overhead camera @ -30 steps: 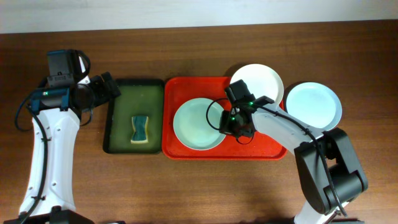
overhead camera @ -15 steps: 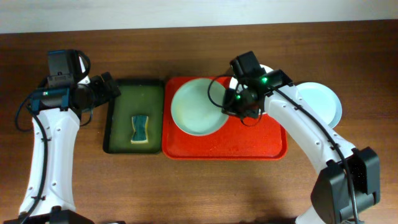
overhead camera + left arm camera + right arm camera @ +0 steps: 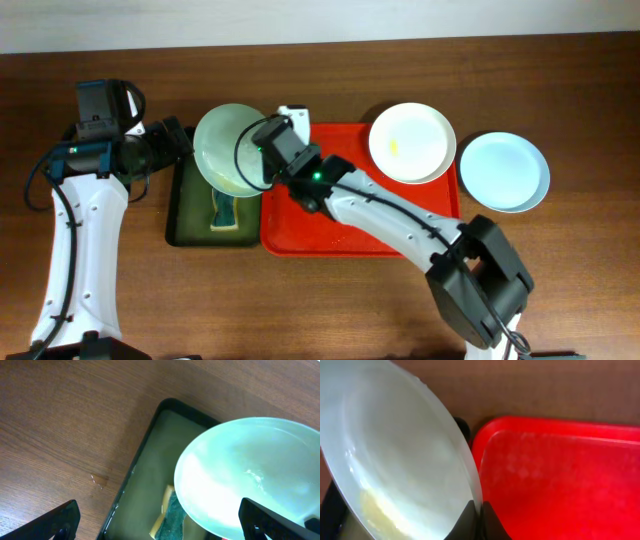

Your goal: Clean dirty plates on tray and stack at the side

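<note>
My right gripper [image 3: 266, 166] is shut on the rim of the pale green plate [image 3: 230, 148] and holds it tilted above the dark green tray [image 3: 190, 190], over the sponge [image 3: 226, 210]. In the right wrist view the fingers [image 3: 479, 516] pinch the plate's edge [image 3: 395, 455], which has a yellowish patch low down. The white plate [image 3: 410, 142], with a yellow smear, lies on the red tray's [image 3: 350, 225] far right corner. The pale blue plate [image 3: 504, 170] lies on the table to the right of the tray. My left gripper [image 3: 178, 140] is open and empty just left of the held plate [image 3: 250, 475].
The dark green tray [image 3: 150, 455] sits directly left of the red tray [image 3: 560, 475]. The yellow-and-green sponge [image 3: 169, 510] lies in its near half, partly under the held plate. My right arm stretches across the red tray's left half.
My right gripper has carried the pale green plate left, off the red tray, to above the dark green tray, and tilted it. The left arm has not moved.
</note>
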